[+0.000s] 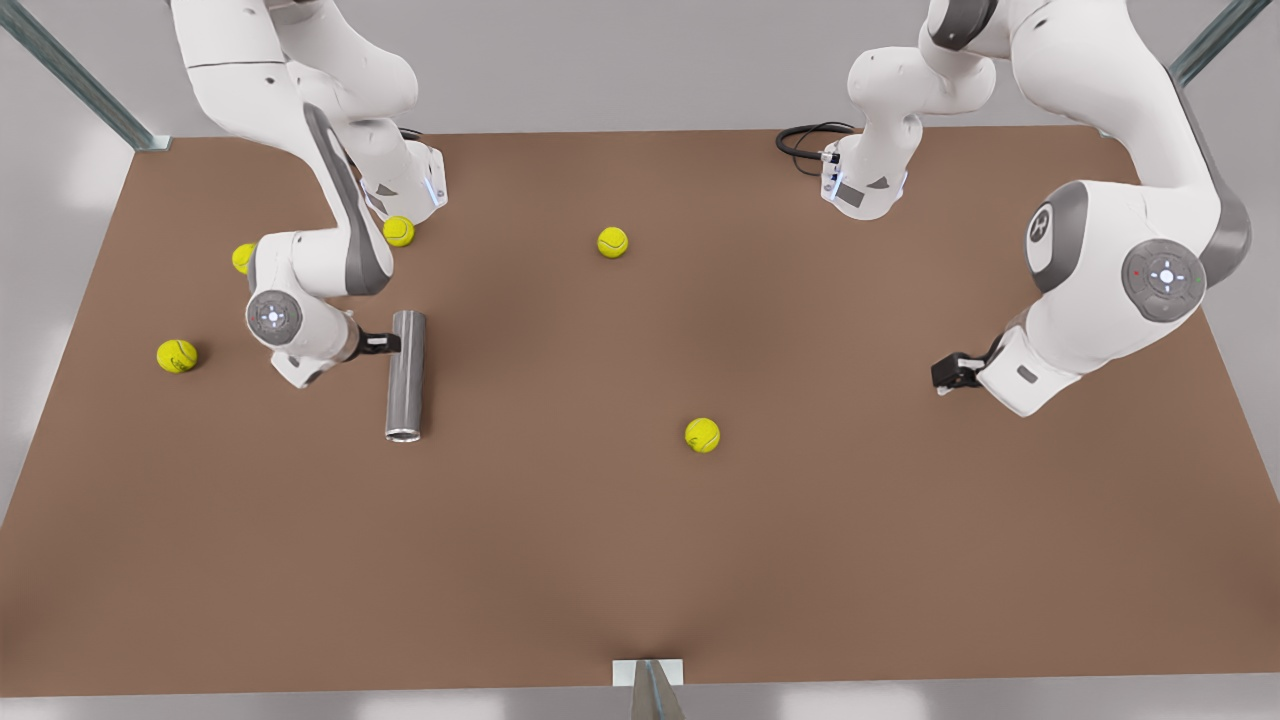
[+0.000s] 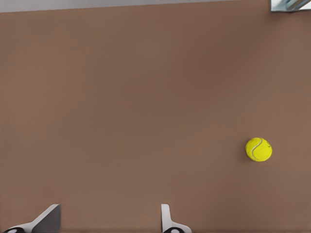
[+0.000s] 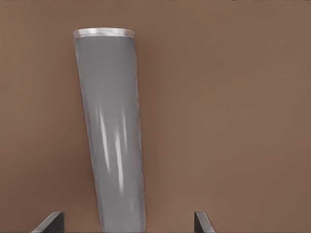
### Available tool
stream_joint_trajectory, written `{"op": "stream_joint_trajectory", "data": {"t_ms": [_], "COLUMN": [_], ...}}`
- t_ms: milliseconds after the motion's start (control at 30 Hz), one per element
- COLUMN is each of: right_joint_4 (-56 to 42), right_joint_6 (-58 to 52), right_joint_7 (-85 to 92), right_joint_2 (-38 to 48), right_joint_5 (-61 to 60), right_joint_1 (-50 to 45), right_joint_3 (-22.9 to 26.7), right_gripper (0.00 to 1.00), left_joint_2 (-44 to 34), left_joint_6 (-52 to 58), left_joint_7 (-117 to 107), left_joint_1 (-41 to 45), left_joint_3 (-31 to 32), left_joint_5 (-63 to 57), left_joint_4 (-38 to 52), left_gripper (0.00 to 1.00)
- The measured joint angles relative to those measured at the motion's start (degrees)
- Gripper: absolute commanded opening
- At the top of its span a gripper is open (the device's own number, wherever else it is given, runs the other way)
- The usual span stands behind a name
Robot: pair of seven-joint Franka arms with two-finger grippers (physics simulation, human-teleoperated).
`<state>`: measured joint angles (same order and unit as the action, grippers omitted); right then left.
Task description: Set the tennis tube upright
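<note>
Presently my right tool [image 1: 392, 342] sits spread beside the lying tennis tube [image 1: 406, 375], ungrasped; next, close. Left tool [image 1: 945, 373] waits spread, well apart.

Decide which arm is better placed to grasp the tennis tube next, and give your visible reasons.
The right arm. Its pincer sits open beside the tennis tube, which lies flat on the table between its fingers in the right wrist view. The left pincer waits far off, open over bare table.
</note>
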<state>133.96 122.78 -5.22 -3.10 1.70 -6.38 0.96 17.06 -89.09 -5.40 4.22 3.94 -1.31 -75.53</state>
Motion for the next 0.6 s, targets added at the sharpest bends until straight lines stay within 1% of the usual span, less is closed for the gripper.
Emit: {"op": "stream_joint_trajectory", "data": {"t_ms": [100,233,400,600], "right_joint_4": [4.00,4.60,5.46,8.12], "right_joint_6": [9.01,16.39,20.82,22.90], "right_joint_7": [-0.98,-2.08,-3.05,-3.08], "right_joint_2": [-1.06,-4.82,-5.26,-5.87], "right_joint_5": [0.02,0.00,0.00,-0.01], "right_joint_1": [-0.01,-1.69,-2.38,-2.10], "right_joint_3": [-0.05,-0.55,-0.61,-0.60], "right_gripper": [1.00,1.00,1.00,1.00], "left_joint_2": [1.04,1.35,2.18,2.72], "left_joint_6": [-0.88,-1.85,-2.96,-4.55], "left_joint_7": [-0.03,-0.04,-0.07,-0.11], "left_joint_1": [-0.03,-0.09,-0.11,-0.17], "left_joint_3": [0.00,-0.07,-0.08,-0.09], "left_joint_5": [0.13,0.25,0.29,0.30], "left_joint_4": [0.00,0.00,0.00,0.00], "left_gripper": [1.00,1.00,1.00,1.00]}}
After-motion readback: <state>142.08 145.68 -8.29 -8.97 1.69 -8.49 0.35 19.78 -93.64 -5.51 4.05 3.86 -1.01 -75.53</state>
